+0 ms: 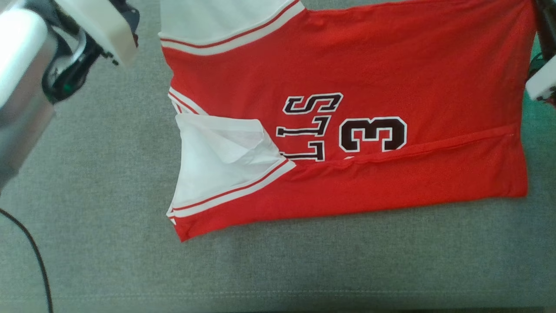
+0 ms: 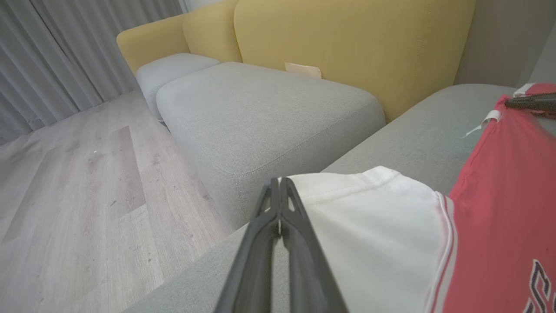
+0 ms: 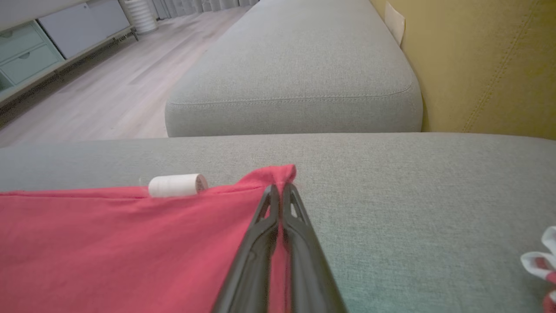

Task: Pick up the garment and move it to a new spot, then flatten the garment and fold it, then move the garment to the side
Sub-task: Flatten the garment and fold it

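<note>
Soft, even indoor light – faint shadows, wrist views bowed at edges

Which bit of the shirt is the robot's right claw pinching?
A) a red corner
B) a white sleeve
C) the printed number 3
A: in the right wrist view the right gripper is shut on a bunched red corner of the jersey.

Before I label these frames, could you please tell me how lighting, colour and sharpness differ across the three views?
Head view: even light, saturated red jersey, near left forearm bright and blurred. Left wrist view: jersey washed to pink, left gripper soft toward the bottom edge. Right wrist view: greenish cast on the cushion at lower right.
</note>
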